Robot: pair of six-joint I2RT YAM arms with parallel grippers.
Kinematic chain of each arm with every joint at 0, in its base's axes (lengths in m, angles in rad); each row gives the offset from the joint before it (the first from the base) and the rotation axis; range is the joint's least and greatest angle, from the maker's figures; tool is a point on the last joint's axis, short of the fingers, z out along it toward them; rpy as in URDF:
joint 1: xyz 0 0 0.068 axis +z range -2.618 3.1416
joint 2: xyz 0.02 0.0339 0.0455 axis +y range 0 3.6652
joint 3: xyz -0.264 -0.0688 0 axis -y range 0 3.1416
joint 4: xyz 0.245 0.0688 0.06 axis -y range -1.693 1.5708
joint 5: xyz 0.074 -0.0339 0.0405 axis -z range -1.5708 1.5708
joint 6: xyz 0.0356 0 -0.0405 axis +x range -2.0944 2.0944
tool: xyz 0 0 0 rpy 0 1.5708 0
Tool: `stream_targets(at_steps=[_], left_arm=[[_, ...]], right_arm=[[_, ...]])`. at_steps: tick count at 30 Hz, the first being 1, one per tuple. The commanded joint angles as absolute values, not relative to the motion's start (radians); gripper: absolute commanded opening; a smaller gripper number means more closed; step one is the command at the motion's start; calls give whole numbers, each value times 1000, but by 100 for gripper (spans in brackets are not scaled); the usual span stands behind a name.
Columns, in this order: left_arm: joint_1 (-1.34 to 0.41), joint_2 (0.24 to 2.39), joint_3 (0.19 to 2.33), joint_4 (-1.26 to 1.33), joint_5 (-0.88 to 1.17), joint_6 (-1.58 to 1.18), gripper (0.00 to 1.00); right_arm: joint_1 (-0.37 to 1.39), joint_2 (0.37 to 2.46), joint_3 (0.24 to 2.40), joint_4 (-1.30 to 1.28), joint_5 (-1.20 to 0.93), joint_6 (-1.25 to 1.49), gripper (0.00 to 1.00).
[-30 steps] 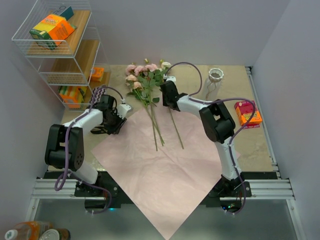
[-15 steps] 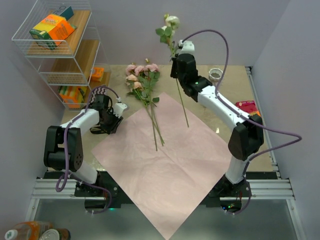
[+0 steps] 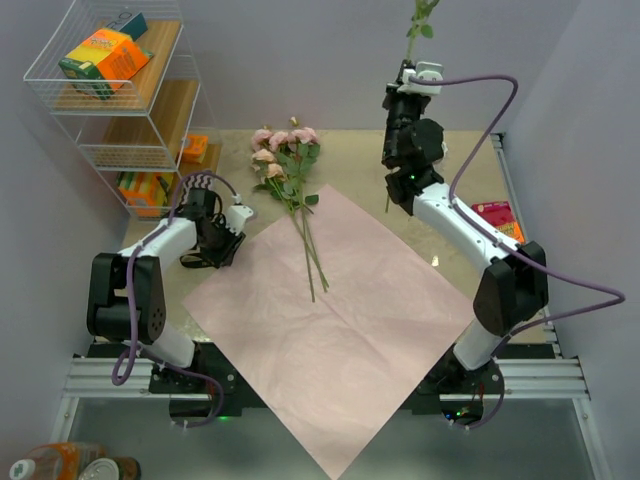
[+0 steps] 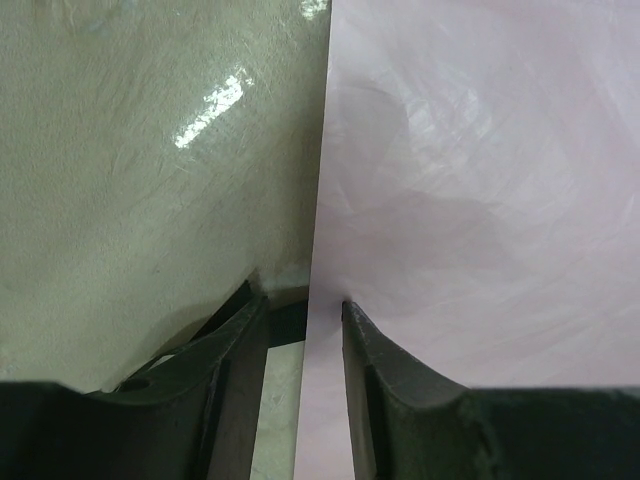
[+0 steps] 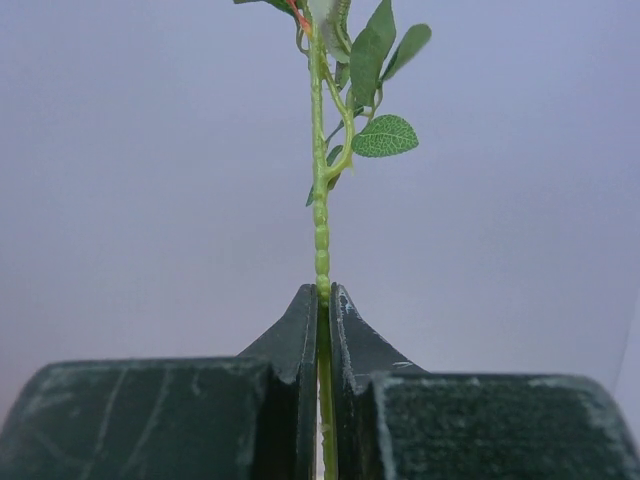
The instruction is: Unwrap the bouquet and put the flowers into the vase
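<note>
Overhead I saw the right gripper (image 3: 405, 75) raised high, holding one leafy green rose stem (image 3: 411, 42) upright, and pink-headed roses (image 3: 283, 150) lying across the far corner of the pale pink paper sheet (image 3: 340, 330); the left wrist showed the left gripper (image 4: 300, 305) with jaws apart astride that sheet's edge; the right wrist showed jaws pinched shut on the stem.

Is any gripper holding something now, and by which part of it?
The right gripper holds one flower by its green stem, below the leaves. The left gripper is open and holds nothing.

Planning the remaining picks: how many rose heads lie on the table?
5 pink rose heads, clustered beyond the pink paper: three in the far row, two nearer; leaves may hide more.
</note>
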State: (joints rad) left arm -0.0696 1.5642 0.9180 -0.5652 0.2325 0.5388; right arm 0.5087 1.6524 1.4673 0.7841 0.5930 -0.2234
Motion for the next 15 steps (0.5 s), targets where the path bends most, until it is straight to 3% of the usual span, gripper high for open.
stream_targets(at_steps=[1, 10, 15], left_arm=[[-54, 1549, 963, -572, 273, 563, 40], [-40, 1574, 1003, -595, 298, 584, 40], [-25, 1595, 1034, -623, 319, 600, 40]], right_arm=[[473, 1710, 1618, 1115, 638, -466, 0], [397, 1833, 1822, 1288, 566, -673, 0], [344, 1864, 1816, 1448, 500, -758, 0]])
